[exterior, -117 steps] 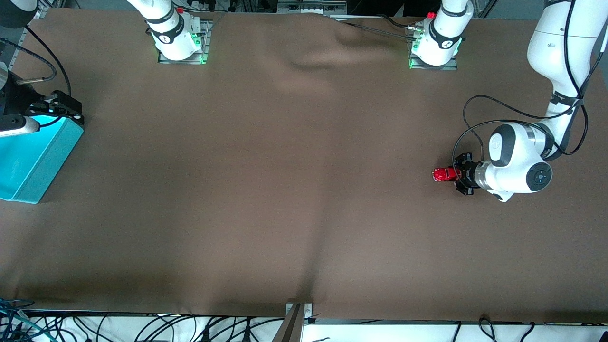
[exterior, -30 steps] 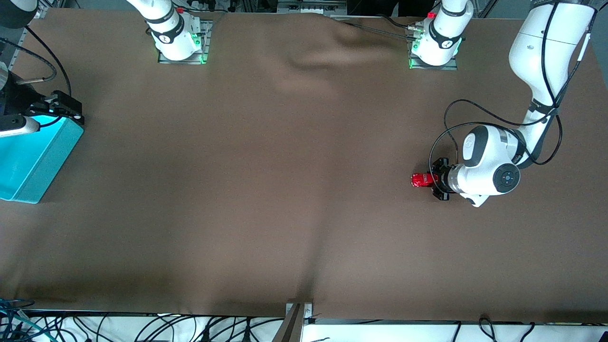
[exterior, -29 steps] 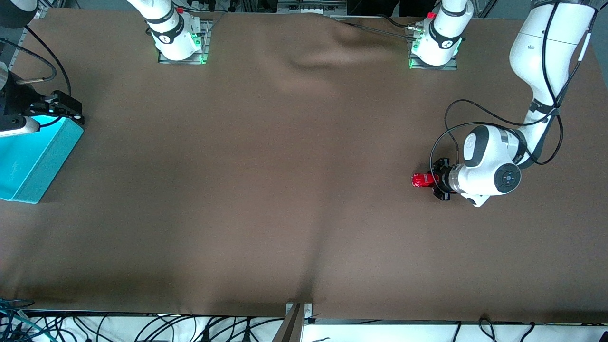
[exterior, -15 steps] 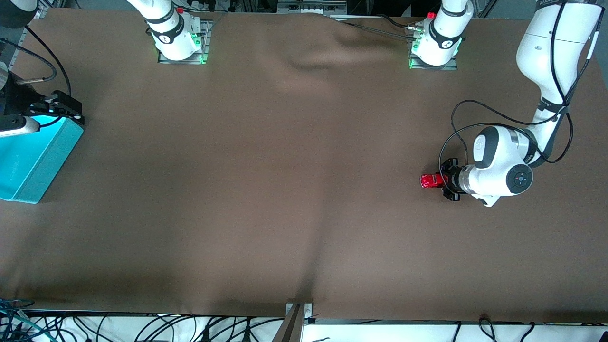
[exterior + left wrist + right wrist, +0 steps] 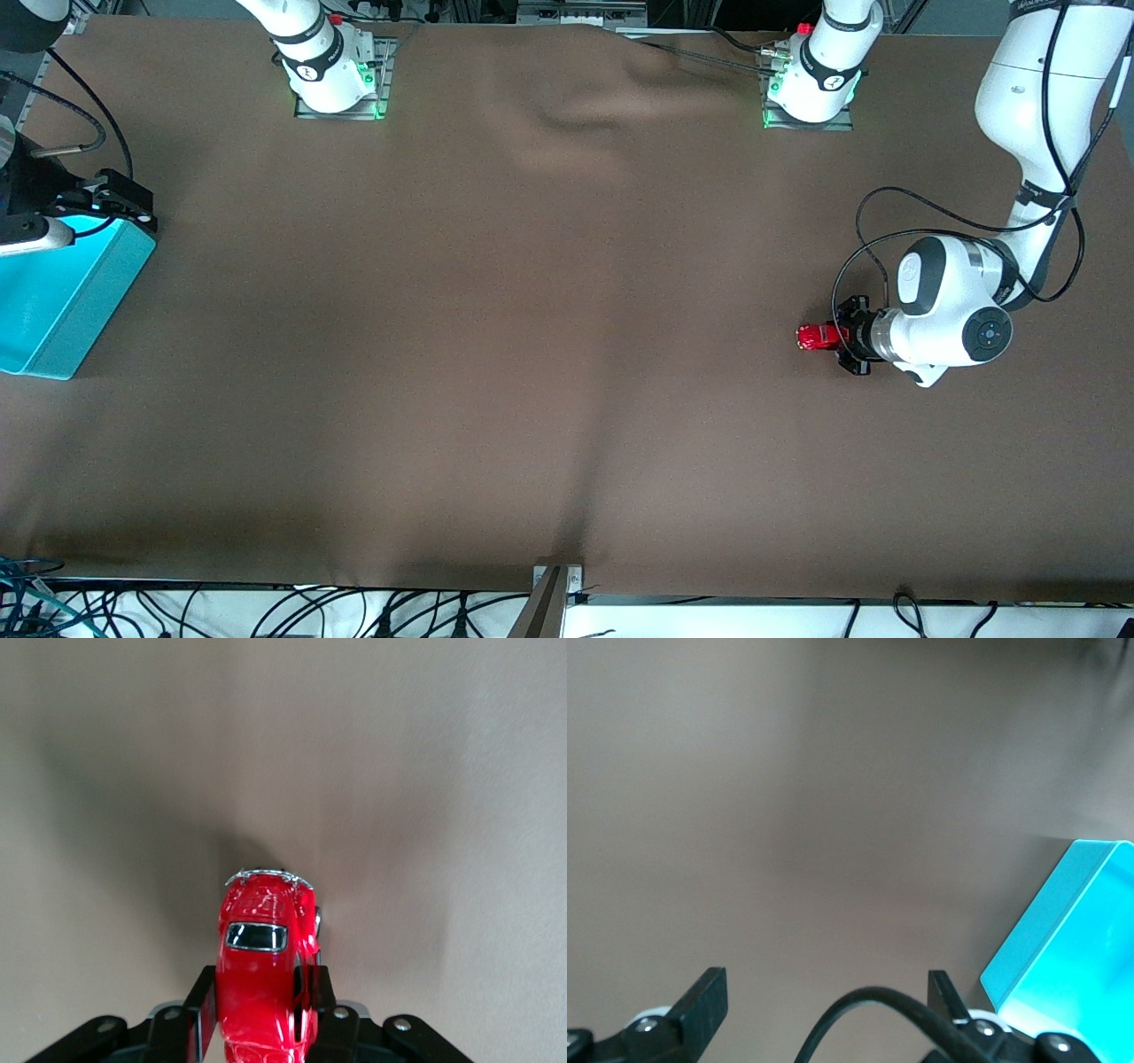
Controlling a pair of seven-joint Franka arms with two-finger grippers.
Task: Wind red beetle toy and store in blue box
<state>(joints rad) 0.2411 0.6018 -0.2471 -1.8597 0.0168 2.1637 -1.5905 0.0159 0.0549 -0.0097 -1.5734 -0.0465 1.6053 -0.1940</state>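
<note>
This is looking like a robotics lab. Two white arms are standing on bolted metal bases [image 5: 337, 97] with green lights glowing, on a table [image 5: 532, 354] covered by plain brown cloth. Many loose cables [image 5: 266, 611] are hanging along the table's near edge, under the camera.

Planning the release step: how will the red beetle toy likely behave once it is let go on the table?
The red beetle toy, clamped in the left tool, looks rigid and small, so probably light. Its glossy rounded shell may slip in a loose grip. Being a toy car, it will likely roll along the table rather than stay put.
</note>
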